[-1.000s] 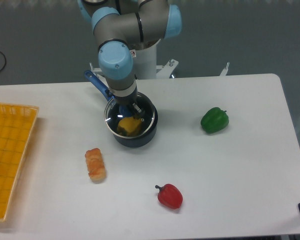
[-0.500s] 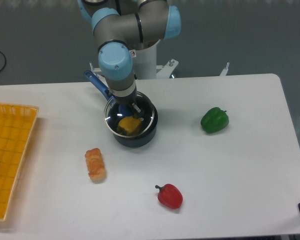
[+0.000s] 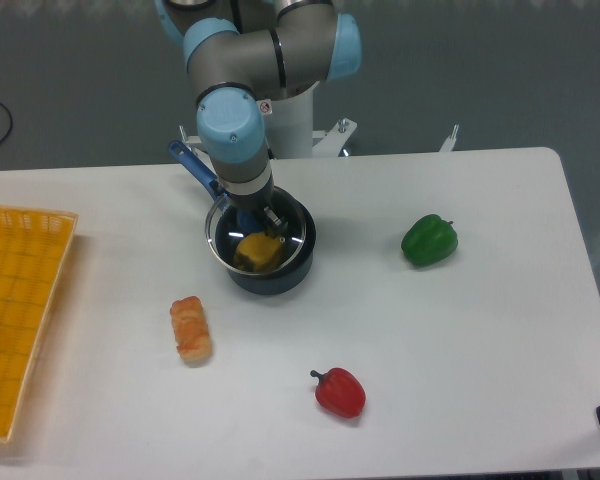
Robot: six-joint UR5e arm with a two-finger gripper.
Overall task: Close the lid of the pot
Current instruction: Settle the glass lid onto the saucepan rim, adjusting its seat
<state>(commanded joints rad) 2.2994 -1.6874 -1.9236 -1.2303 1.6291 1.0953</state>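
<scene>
One pot sits toward the rear edge of the worktop, left of centre; its long blue handle runs back and left toward that edge; the pot lid lies over the mouth, a little off to the left, yellow food showing through the glass; the tool comes straight down at the lid's centre, its wrist hiding the fingers, so its opening cannot be told; a bread roll lies near the front-left, a red pepper by the front edge, a green pepper to the right, a yellow basket at the left edge.
</scene>
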